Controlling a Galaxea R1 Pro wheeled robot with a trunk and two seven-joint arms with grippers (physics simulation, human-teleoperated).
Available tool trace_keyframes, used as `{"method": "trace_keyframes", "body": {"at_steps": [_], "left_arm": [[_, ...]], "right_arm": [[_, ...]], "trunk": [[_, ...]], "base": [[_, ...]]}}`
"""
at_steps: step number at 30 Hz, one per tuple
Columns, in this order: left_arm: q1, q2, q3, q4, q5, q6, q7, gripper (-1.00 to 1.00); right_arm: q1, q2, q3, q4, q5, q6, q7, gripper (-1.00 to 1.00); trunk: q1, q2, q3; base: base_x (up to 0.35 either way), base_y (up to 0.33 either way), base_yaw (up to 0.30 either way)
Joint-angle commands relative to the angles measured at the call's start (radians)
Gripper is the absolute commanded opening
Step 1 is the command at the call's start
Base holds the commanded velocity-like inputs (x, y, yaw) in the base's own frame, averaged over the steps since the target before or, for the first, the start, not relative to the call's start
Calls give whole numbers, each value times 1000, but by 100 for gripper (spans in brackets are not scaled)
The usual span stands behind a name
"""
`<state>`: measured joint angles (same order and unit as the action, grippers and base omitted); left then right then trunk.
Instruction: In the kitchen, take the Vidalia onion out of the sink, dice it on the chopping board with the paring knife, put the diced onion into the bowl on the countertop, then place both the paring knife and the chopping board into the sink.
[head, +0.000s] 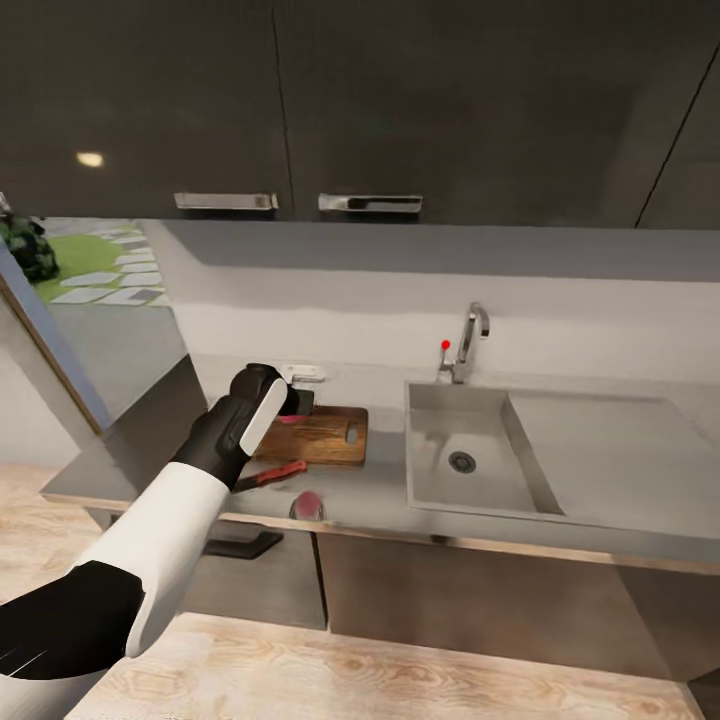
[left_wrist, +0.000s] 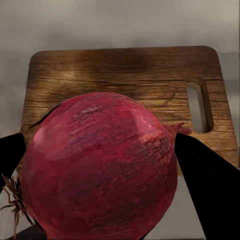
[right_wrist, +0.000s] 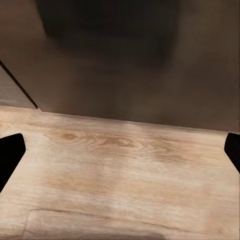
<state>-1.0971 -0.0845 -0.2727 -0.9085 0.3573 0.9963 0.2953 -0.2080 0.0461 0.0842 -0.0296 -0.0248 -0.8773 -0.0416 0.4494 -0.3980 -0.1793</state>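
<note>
One onion (left_wrist: 100, 170), one chopping board (head: 318, 437), one paring knife (head: 272, 476), one bowl (head: 307, 507), one sink (head: 470, 462) and one tap (head: 468, 343) were counted.

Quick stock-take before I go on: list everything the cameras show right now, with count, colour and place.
Vidalia onion: one, dark red, held between the left end effector's fingers over the chopping board.
Chopping board: one, brown wood with a handle slot, on the countertop left of the sink.
Paring knife: one, red handle, on the countertop in front of the board.
Bowl: one, greyish with a pink tint, near the counter's front edge.
Sink: one, grey, set into the countertop.
Faucet: one, metal, behind the sink.
Left end effector: shut on the onion.
Right end effector: open, over the wooden floor.
</note>
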Motion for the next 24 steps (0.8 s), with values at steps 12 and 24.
{"method": "trace_keyframes", "body": {"at_steps": [12,24], "left_arm": [[-1,-1,-2,43,9,0,10,-100],[-1,-8,-6,109,11,-5,8,-100]], "right_arm": [[-1,0,8,0,-3,-3,-3,100],[-1,-2,9,0,-2,-3,-1,100]], "trunk": [[1,-2,5],[1,-2,5]], "base": [[8,0,133],[120,-93,2]]}}
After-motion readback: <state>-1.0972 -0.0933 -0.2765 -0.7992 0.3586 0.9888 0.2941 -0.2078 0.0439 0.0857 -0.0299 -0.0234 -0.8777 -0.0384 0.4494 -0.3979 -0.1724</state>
